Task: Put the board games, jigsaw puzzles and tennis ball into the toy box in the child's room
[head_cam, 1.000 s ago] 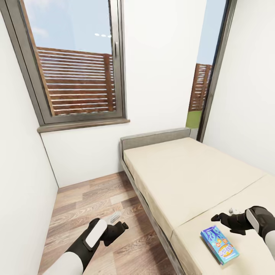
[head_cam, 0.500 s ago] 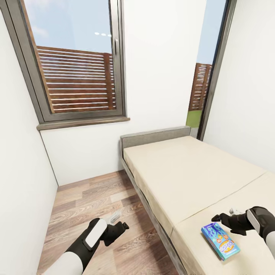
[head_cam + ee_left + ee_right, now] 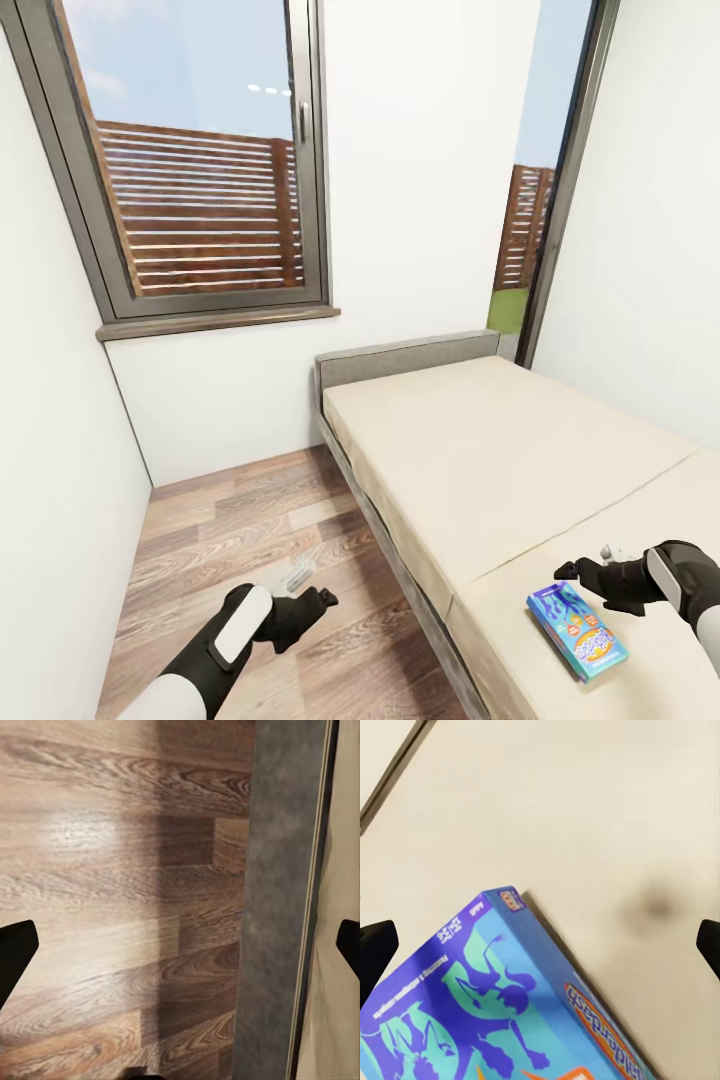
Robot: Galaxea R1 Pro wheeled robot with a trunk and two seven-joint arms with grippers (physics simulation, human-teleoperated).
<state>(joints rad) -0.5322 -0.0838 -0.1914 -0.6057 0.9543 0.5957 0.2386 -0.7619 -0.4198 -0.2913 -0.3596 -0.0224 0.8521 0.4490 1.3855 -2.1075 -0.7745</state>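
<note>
With the blue game box (image 3: 577, 632) lying flat on the bed (image 3: 500, 450) and nothing picked up, I'd call the task barely begun as far as this shows. Right gripper (image 3: 580, 572) hovers just above the box's far end, fingers wide apart and empty; left gripper (image 3: 318, 598) hangs open over the wood floor (image 3: 250, 530) beside the bed. Table, toy box and the other toys aren't visible here.
</note>
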